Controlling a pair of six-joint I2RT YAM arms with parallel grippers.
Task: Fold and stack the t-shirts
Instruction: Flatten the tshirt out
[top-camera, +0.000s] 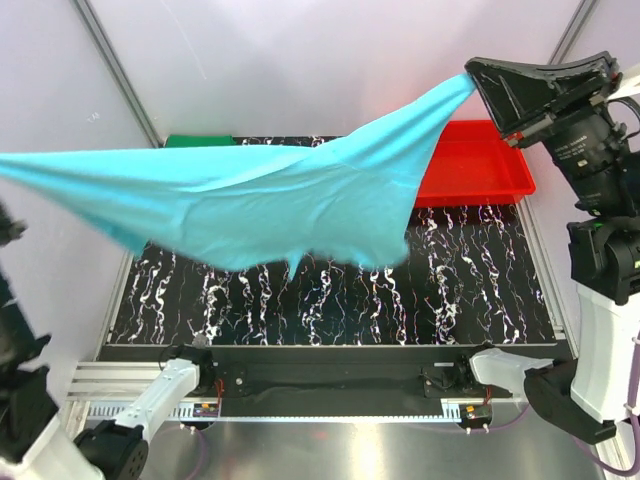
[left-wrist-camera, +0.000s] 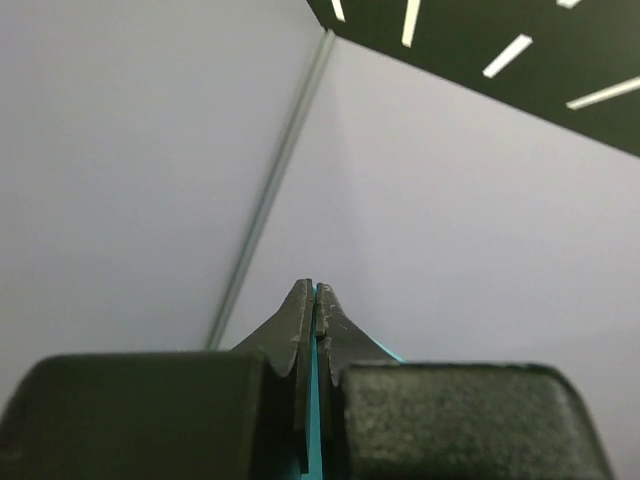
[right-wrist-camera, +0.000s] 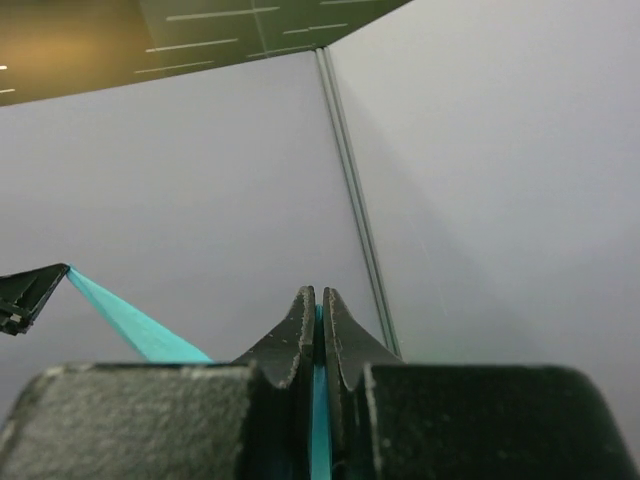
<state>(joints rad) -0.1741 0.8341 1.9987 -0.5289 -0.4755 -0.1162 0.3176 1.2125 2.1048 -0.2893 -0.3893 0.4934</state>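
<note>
Cyan cloth stretches across the upper middle of the overhead view: the light blue shirt (top-camera: 270, 205) is stretched in the air between my two hands, well above the table (top-camera: 450, 290), whose top is black with white marbling. My right hand (top-camera: 473, 83) is raised high at the far right and is pinching one end of the shirt, where the cloth narrows to a tight point. From my right wrist, the two fingers (right-wrist-camera: 300, 330) are pressed together with a thin strip of cyan caught between them. A taut band of the same cloth runs off to the left of that view, to the dark tip of my other hand. My left hand (left-wrist-camera: 314, 292) is also clamped on the shirt, with a sliver of cyan between its closed fingers. In the overhead view that end of the cloth runs out at the left edge of the picture, so I cannot see the hand itself there. The shirt's middle sags in loose folds and its lower edge hangs ragged over the table, not touching it. A green shirt (top-camera: 198, 141) lies at the far left corner of the table, mostly hidden behind the blue one. A red tray (top-camera: 470, 165) sits at the far right, partly under the raised cloth.
</note>
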